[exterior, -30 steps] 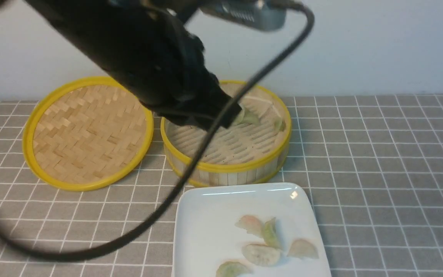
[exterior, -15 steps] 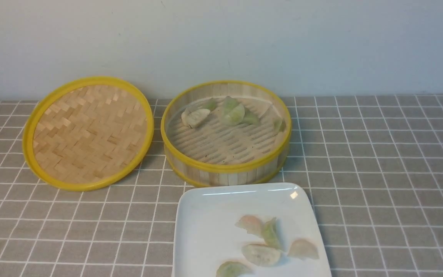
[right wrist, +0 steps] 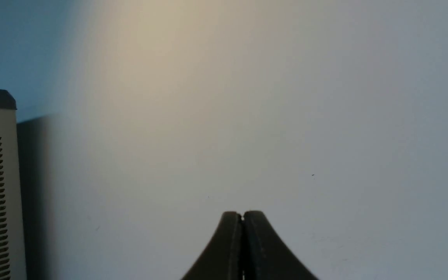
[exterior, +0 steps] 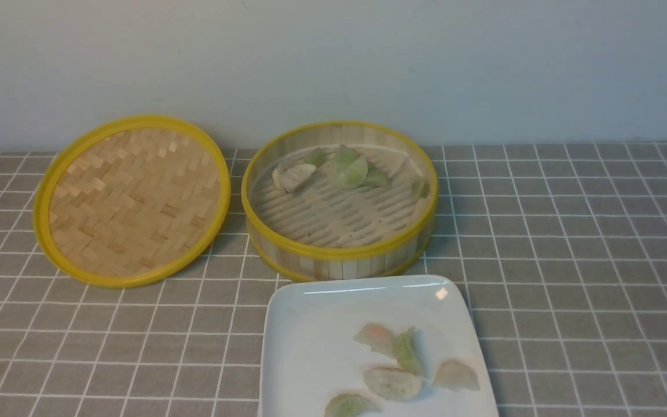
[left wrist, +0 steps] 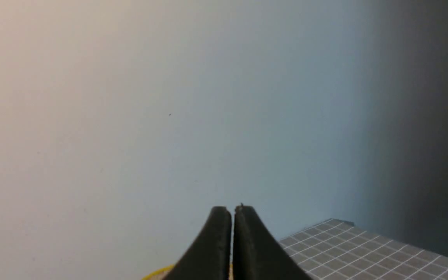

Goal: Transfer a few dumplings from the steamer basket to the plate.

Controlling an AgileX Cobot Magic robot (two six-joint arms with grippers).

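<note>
- The left tool (left wrist: 232,210) and right tool (right wrist: 242,216) are both pressed together, empty, facing the wall (left wrist: 130,97).
- Five dumplings (exterior: 394,382) lie on the plate (exterior: 310,324); others sit far-side in the steamer basket (exterior: 339,252).
- Another pick needs a tool opened first, then lowered gently.

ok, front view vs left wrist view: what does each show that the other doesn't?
Front only: the steamer basket with dumplings left in it, the plate holding five more, the woven lid. Left wrist only: the left claw, shut and empty. Both: the checked tablecloth and pale wall; the wrist view also catches a yellow rim sliver, owner unclear.
</note>
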